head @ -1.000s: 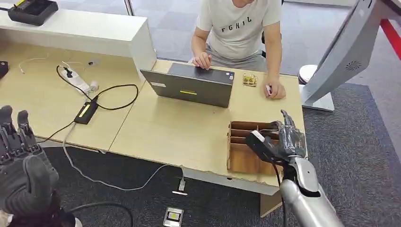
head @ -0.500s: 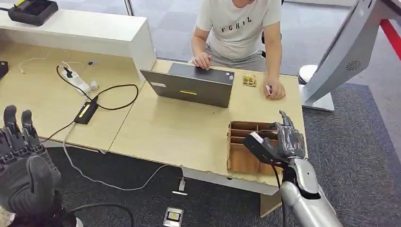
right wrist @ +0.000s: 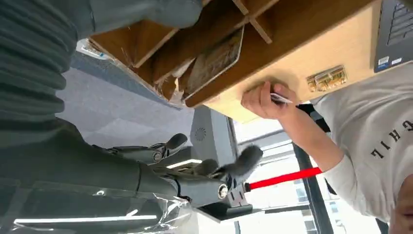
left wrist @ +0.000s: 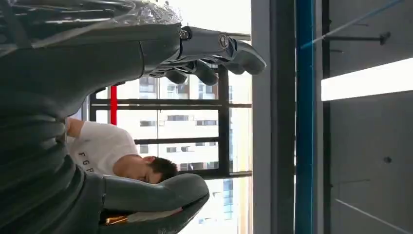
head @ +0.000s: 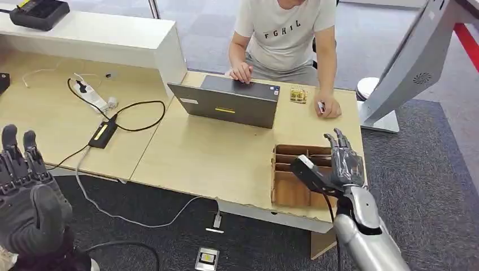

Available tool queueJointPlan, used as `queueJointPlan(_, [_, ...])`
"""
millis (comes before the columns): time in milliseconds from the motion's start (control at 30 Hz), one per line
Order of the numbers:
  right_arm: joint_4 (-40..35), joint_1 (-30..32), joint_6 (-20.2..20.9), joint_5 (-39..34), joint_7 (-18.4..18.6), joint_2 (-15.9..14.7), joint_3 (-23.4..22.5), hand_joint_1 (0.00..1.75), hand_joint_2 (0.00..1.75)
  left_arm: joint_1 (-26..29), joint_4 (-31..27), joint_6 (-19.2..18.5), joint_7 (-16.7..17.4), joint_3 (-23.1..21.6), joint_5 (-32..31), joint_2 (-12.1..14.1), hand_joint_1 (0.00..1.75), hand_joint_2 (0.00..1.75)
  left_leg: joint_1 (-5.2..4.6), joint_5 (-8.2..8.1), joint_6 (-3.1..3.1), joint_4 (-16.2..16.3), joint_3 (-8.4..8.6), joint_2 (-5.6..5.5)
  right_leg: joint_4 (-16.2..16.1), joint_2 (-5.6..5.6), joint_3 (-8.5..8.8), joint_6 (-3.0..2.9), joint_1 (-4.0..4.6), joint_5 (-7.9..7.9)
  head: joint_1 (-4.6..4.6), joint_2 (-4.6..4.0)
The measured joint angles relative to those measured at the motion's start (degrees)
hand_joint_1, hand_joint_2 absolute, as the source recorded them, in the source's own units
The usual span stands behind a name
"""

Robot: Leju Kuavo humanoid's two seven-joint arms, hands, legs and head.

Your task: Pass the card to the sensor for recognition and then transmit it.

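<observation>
Left hand (head: 25,192) is raised off the desk's (head: 214,152) near edge, fingers spread and upright, nothing in it. Person at the laptop (head: 229,104) on the far side. Right hand (head: 339,166) hovers over the wooden divider box (head: 288,189), fingers (right wrist: 238,163) wide apart and empty. Card (right wrist: 214,58) sits tilted in a box compartment, clear of the fingers, no contact. Can't tell which compartment.

Bright daylight; windows perhaps overexposed, soft shadows.
</observation>
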Motion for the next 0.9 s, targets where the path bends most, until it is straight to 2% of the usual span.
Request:
queueJointPlan(100, [0.68,-0.45,-0.28,0.0,-0.13,0.24,0.0,0.35,1.75,-0.11,0.02,-0.02,0.0,0.0,0.07,0.0,0.28,1.75,0.0,0.0,0.0,0.0,-0.02,0.0,0.0,0.0,-0.01,0.0,0.0,0.0,0.0,0.0])
queueJointPlan(167, [1.31,-1.0,-0.72,0.02,-0.39,0.5,0.02,0.42,1.75,-0.23,0.04,-0.02,0.0,0.0,0.07,-0.07,0.28,1.75,0.0,0.0,0.0,0.0,-0.02,0.0,0.0,0.0,0.0,0.0,0.0,0.0,0.02,0.0])
queueJointPlan(233, [2.38,-1.74,-1.11,0.0,-0.94,0.92,0.11,0.63,1.75,-0.26,0.04,0.04,0.0,0.0,-0.04,-0.17,0.28,1.75,0.0,0.0,0.0,0.0,-0.02,0.0,0.0,0.0,-0.01,0.0,0.0,0.0,0.0,0.0])
queueJointPlan(300, [3.3,-2.38,-1.29,0.0,-1.31,1.42,0.22,0.94,1.75,-0.3,0.04,0.35,0.0,0.0,-0.22,-0.26,0.28,1.75,0.0,0.0,0.0,0.0,-0.03,0.0,0.0,0.0,-0.01,0.0,0.0,0.0,0.02,0.0])
queueJointPlan(333, [4.02,-2.82,-1.38,0.02,-1.49,1.68,0.28,1.41,1.75,-0.31,0.04,0.5,0.0,0.0,-0.31,-0.28,0.28,1.75,0.0,0.0,0.0,0.0,-0.04,0.0,0.0,0.0,-0.01,0.0,0.0,0.0,0.02,0.0])
queueJointPlan(400, [5.36,-3.63,-1.55,0.0,-1.9,2.41,0.39,1.62,1.75,-0.35,0.04,1.05,0.0,0.0,-0.57,-0.42,0.28,1.75,0.0,0.0,0.0,0.0,-0.03,0.0,0.0,0.0,-0.02,0.0,0.0,0.0,0.02,0.0])
queueJointPlan(467, [6.14,-4.27,-1.71,0.0,-2.08,2.93,0.53,1.73,1.75,-0.36,0.04,1.27,0.0,0.0,-0.7,-0.55,0.28,1.75,0.0,0.0,0.0,0.0,-0.02,0.0,0.0,0.0,-0.02,0.0,0.0,0.0,0.02,0.0])
queueJointPlan(533, [7.3,-4.87,-1.77,-0.02,-2.1,3.37,0.68,1.69,1.75,-0.36,0.04,1.57,0.0,-0.02,-0.98,-0.7,0.28,1.75,0.0,0.0,0.0,0.0,-0.02,0.0,0.0,0.0,-0.02,0.0,0.0,0.0,0.0,0.0])
queueJointPlan(600, [8.09,-5.19,-1.81,-0.02,-2.14,3.78,0.77,1.75,1.75,-0.37,0.04,1.77,0.0,-0.02,-1.16,-0.87,0.28,1.75,0.0,0.0,0.0,0.0,-0.03,0.0,0.0,0.0,-0.02,0.0,0.0,0.0,0.02,0.0])
queueJointPlan(867, [11.48,-6.5,-2.14,-0.41,-3.13,4.98,1.16,1.64,1.75,-0.38,-0.15,3.08,0.0,-0.04,-2.51,-1.44,0.28,1.75,0.0,0.0,0.0,0.0,-0.03,-0.01,0.0,0.0,-0.02,0.0,0.0,0.0,0.0,0.0])
queueJointPlan(900, [11.8,-6.55,-2.14,-0.44,-3.17,5.11,1.2,1.68,1.75,-0.37,-0.17,3.34,0.0,-0.04,-2.73,-1.53,0.28,1.75,0.0,0.0,0.0,0.0,-0.03,-0.01,0.0,0.0,-0.02,0.0,0.0,0.0,0.02,0.0])
